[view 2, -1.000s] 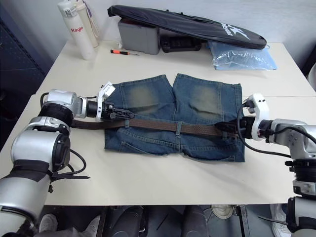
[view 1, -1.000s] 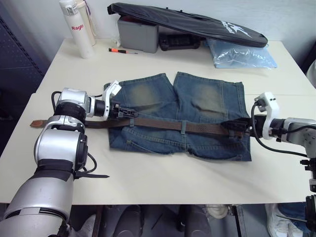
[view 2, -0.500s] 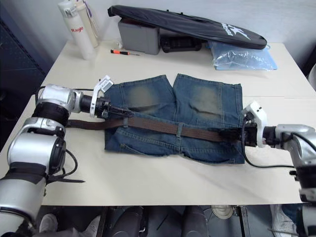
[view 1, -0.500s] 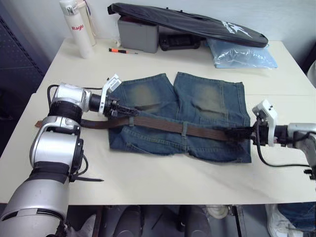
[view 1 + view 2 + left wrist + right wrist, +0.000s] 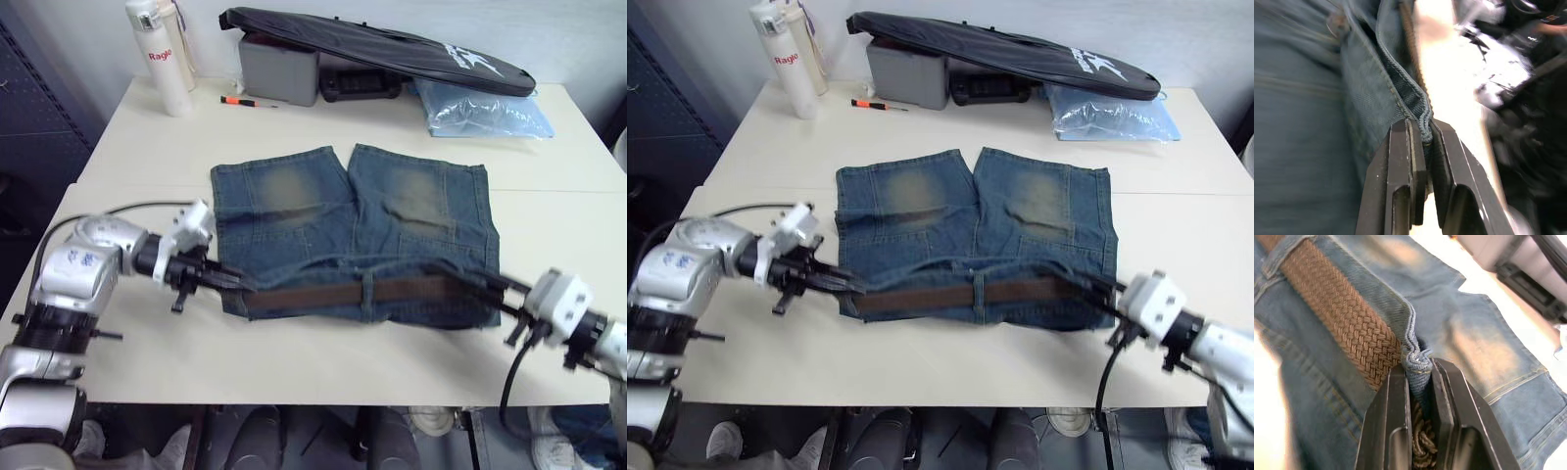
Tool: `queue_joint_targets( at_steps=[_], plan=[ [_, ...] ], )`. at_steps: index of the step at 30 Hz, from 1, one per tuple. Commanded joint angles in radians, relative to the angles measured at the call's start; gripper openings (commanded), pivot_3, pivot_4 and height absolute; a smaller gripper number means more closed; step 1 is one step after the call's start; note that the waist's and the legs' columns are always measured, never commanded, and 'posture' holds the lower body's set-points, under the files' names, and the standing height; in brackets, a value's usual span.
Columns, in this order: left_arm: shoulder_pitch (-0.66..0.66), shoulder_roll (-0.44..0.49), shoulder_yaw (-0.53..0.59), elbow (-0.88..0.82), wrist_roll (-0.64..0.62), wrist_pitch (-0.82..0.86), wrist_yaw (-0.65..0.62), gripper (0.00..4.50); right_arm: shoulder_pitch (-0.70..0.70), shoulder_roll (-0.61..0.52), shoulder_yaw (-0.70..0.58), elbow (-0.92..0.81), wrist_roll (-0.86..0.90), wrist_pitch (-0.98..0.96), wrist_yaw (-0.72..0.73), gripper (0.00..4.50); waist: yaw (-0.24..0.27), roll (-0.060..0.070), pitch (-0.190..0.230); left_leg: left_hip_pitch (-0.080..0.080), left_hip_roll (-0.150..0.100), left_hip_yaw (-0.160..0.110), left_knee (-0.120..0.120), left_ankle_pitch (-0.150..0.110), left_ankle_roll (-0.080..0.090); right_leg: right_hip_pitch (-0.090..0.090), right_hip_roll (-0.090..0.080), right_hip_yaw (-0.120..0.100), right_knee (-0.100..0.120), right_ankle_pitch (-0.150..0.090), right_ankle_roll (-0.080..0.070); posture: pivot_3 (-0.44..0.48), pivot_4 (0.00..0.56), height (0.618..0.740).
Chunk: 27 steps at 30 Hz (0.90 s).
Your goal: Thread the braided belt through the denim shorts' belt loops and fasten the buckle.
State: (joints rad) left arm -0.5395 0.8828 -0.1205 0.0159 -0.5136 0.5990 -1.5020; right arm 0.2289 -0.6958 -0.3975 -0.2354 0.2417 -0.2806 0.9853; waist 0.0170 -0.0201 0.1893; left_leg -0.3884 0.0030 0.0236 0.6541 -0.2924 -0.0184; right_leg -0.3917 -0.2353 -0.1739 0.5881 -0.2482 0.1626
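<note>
Fingers of left gripper (image 5: 1422, 142) and right gripper (image 5: 1419, 369) both clamp denim shorts (image 5: 392, 211) waistband ends, braided belt (image 5: 333, 294) threaded between.

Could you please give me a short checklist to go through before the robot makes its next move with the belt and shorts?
1. Left tool clamped on the denim shorts waistband edge: ok.
2. Right tool clamped on waistband fabric: ok.
3. Braided belt runs under the centre belt loop: ok.
4. Belt passes through every other loop: cannot tell.
5. Buckle fastened: cannot tell; it is not visible.
6. Shorts fully on the table: no, the waistband ends are held above it by both tools.
</note>
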Motion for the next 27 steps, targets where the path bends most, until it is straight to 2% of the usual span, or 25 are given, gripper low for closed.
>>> queue_joint_targets(
  at_steps=[1,4,7,13,17,18,19,20,21,22,23,24,26,27],
  plan=[
    [0.071,0.036,0.051,-0.113,-0.047,-0.019,-0.040,0.00,0.117,0.013,-0.038,-0.029,-0.055,-0.292,0.022,0.13,0.002,0.000,0.000,0.002,0.000,0.001,0.000,0.000,0.000,0.002,0.000,0.001,0.001,0.000,0.000,0.000,0.150,0.740],
    [0.146,0.041,0.045,-0.171,-0.039,-0.045,-0.022,0.00,0.220,-0.001,-0.006,0.061,-0.105,-0.545,0.045,0.13,0.003,0.001,0.000,0.004,0.002,0.001,-0.001,0.000,0.000,0.002,0.003,0.003,0.001,0.000,-0.001,0.000,0.150,0.740],
    [0.250,0.066,0.019,-0.233,0.032,-0.140,-0.008,0.00,0.280,-0.031,0.000,0.225,-0.144,-0.794,0.036,0.13,0.001,0.001,0.000,0.005,0.005,0.003,-0.001,-0.001,0.000,0.001,0.006,0.007,-0.001,0.001,-0.001,0.000,0.150,0.740],
    [0.330,0.112,-0.033,-0.255,0.109,-0.184,0.006,0.00,0.267,-0.113,0.024,0.467,-0.201,-0.999,-0.036,0.13,-0.008,0.001,0.000,0.012,0.013,0.010,-0.003,-0.003,-0.003,0.002,0.017,0.016,-0.003,0.000,-0.006,0.000,0.150,0.740],
    [0.261,0.205,-0.104,-0.252,-0.040,0.098,-0.106,0.00,0.250,-0.183,0.069,0.576,-0.192,-1.047,-0.086,0.13,-0.008,0.001,0.000,0.017,0.015,0.010,-0.003,-0.005,-0.005,0.006,0.018,0.017,-0.003,-0.002,-0.008,0.000,0.150,0.740],
    [0.242,0.212,-0.110,-0.247,-0.059,0.132,-0.110,1.00,0.249,-0.198,0.080,0.595,-0.190,-1.055,-0.099,1.13,-0.007,0.001,0.000,0.017,0.015,0.010,-0.004,-0.006,-0.005,0.006,0.019,0.017,-0.003,-0.002,-0.008,0.000,0.150,0.740],
    [0.218,0.220,-0.114,-0.235,-0.090,0.162,-0.111,1.41,0.248,-0.213,0.087,0.622,-0.193,-1.069,-0.110,1.57,-0.006,0.001,0.000,0.017,0.015,0.010,-0.004,-0.006,-0.005,0.006,0.019,0.017,-0.002,-0.002,-0.008,0.000,0.150,0.740],
    [0.200,0.227,-0.117,-0.228,-0.115,0.186,-0.111,1.73,0.246,-0.225,0.094,0.643,-0.196,-1.082,-0.123,1.92,-0.006,0.001,0.000,0.017,0.015,0.010,-0.004,-0.006,-0.005,0.006,0.019,0.017,-0.002,-0.002,-0.008,0.000,0.150,0.740],
    [0.185,0.226,-0.110,-0.220,-0.134,0.207,-0.111,1.86,0.244,-0.235,0.096,0.669,-0.202,-1.099,-0.137,2.09,-0.006,0.001,0.000,0.018,0.015,0.011,-0.004,-0.006,-0.005,0.006,0.019,0.017,-0.003,-0.002,-0.008,0.000,0.150,0.740],
    [0.168,0.228,-0.103,-0.208,-0.157,0.232,-0.112,2.49,0.241,-0.247,0.097,0.700,-0.205,-1.110,-0.150,2.81,-0.006,0.001,0.000,0.018,0.015,0.010,-0.004,-0.006,-0.005,0.007,0.019,0.017,-0.003,-0.002,-0.008,0.000,0.150,0.740],
    [0.158,0.236,-0.094,-0.198,-0.192,0.247,-0.112,2.75,0.237,-0.261,0.095,0.737,-0.210,-1.121,-0.163,3.04,-0.008,0.001,0.000,0.019,0.015,0.010,-0.003,-0.006,-0.005,0.008,0.019,0.017,-0.003,-0.002,-0.008,0.000,0.150,0.740],
    [0.153,0.243,-0.088,-0.192,-0.217,0.257,-0.112,3.27,0.234,-0.271,0.095,0.766,-0.214,-1.132,-0.176,3.62,-0.010,0.001,0.000,0.019,0.015,0.010,-0.003,-0.006,-0.005,0.008,0.019,0.017,-0.003,-0.002,-0.008,0.000,0.150,0.740],
    [0.131,0.295,-0.063,-0.169,-0.400,0.333,-0.112,4.08,0.209,-0.305,0.066,0.858,-0.220,-1.142,-0.207,4.48,-0.018,0.001,0.001,0.019,0.015,0.010,-0.004,-0.006,-0.005,0.008,0.019,0.017,-0.003,-0.003,-0.008,0.000,0.150,0.740],
    [0.120,0.311,-0.053,-0.155,-0.458,0.358,-0.112,4.46,0.202,-0.324,0.057,0.898,-0.221,-1.151,-0.220,4.50,-0.020,0.001,0.001,0.019,0.015,0.010,-0.003,-0.006,-0.005,0.008,0.019,0.017,-0.003,-0.003,-0.008,0.000,0.150,0.740]
  ],
)
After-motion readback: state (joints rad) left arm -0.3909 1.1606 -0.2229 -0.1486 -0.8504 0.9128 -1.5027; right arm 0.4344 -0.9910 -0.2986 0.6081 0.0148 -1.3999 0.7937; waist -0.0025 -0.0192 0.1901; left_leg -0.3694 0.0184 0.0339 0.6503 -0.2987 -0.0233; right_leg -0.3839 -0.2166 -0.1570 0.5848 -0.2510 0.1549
